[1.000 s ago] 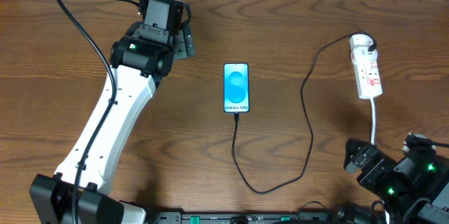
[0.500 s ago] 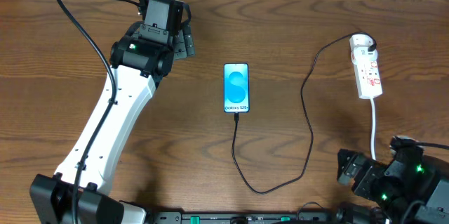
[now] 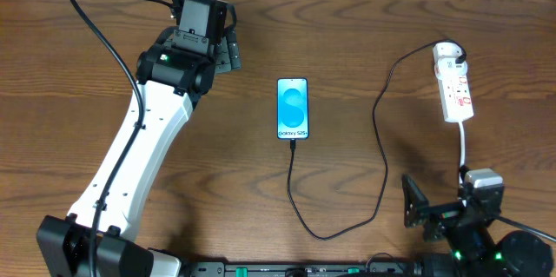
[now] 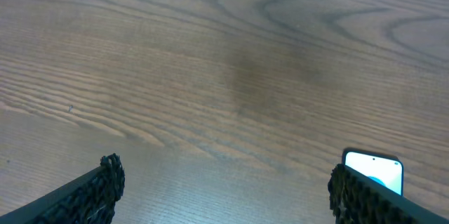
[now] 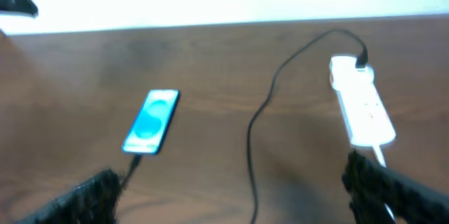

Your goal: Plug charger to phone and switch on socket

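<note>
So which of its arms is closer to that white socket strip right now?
The right arm. In the overhead view it sits below the socket strip, on the same side of the table. The left arm is far off, on the other side of the phone.

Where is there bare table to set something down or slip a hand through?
Bare tabletop lies between the white left arm and the blue-screened black smartphone, and again between that phone and the thin black charger cable. It is crowded at the right: the cable, the narrow white power strip and its thick white cord run close together.
</note>
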Robot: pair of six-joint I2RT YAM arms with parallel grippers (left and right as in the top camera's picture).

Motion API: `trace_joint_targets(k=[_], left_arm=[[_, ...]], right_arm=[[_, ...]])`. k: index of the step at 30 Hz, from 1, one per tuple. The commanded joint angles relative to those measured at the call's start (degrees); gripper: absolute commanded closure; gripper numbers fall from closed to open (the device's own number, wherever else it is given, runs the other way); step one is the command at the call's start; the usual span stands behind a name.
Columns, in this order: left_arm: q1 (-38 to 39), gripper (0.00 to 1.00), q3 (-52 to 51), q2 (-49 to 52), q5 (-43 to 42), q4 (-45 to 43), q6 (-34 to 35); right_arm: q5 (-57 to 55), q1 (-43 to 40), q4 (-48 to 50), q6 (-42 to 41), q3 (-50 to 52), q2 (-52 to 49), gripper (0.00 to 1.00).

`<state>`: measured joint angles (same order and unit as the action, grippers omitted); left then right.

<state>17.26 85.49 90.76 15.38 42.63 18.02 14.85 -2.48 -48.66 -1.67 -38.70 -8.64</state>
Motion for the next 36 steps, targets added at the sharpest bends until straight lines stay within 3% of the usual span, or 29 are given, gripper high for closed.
trace_joint_targets(k=[1,5,22,36], left_arm=[[-0.2,0.05,0.33,-0.15,0.98,0.04,0.24],[-0.2,0.05,0.33,-0.15,0.98,0.04,0.24],[-0.2,0.05,0.33,-0.15,0.98,0.07,0.24],[-0.2,0.05,0.33,-0.15,0.98,0.2,0.24]], right_arm=[[-1.6,1.49,5.18,1.55,6.86,3.89,0.01],[-5.27,3.3,13.6,1.53,15.17,8.41,0.01],[-14.14,6.93,44.02,-5.55,35.54,8.33,0.01],[-14.71,5.68,44.19,-1.9,38.4,8.33,0.01]])
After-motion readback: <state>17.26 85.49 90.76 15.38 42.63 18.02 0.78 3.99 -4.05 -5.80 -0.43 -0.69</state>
